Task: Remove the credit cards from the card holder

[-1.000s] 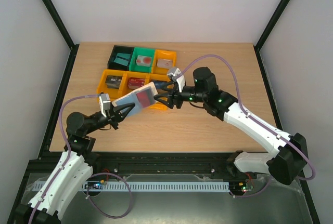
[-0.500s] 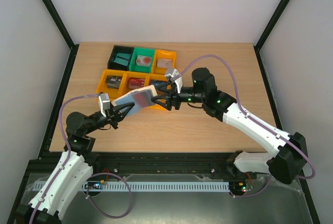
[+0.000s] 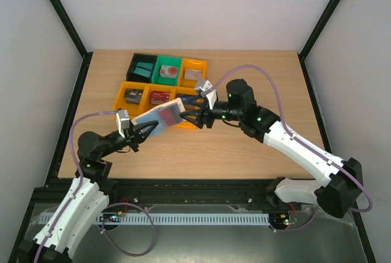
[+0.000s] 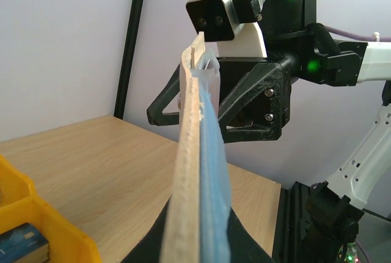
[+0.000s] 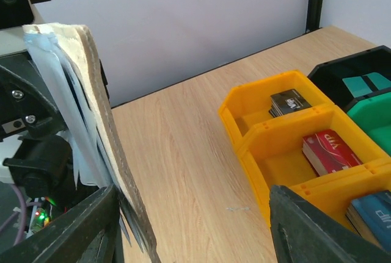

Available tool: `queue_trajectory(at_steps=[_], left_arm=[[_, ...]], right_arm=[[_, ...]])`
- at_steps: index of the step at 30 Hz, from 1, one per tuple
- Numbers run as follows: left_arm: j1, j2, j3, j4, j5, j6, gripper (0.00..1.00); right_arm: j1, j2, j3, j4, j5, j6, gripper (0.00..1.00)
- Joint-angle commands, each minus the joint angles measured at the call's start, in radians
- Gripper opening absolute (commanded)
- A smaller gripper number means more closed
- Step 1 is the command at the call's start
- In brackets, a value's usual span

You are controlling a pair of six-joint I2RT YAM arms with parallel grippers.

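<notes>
Tan-beige folding card holder (image 3: 153,118) raised between the two arms
Left gripper (image 3: 139,130) is clamped tight on the holder's near end, holding it above the wooden table (image 3: 244,147), just in front of the orange plastic bins (image 3: 120,95); a red credit card (image 3: 168,115) shows on its face; right gripper (image 3: 188,110) stands wide, fingers either side of the far end

My gripper (image 5: 192,196) stands wide open, one dark finger at each lower corner of my view. Beside the left one rises the card holder (image 5: 91,110), edge-on, tan outside, its pale blue pockets fanned. On the wooden table (image 5: 183,147), an orange bin (image 5: 244,122) holds a black card (image 5: 288,102), a red card (image 5: 330,151) and a blue card (image 5: 372,211) in separate compartments.
</notes>
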Motion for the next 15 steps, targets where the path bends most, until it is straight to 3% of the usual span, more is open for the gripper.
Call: queue_trajectory(at_steps=[1,15], left_arm=[[0.001,-0.011,0.028,0.048,0.015,0.014,0.02],[0.002,-0.011,0.028,0.049,0.018,0.014,0.02]], right_arm=[[0.000,-0.030,0.035,-0.043,0.049,-0.042,0.66],[-0.007,-0.033,0.044,-0.057,0.073,-0.051,0.67]])
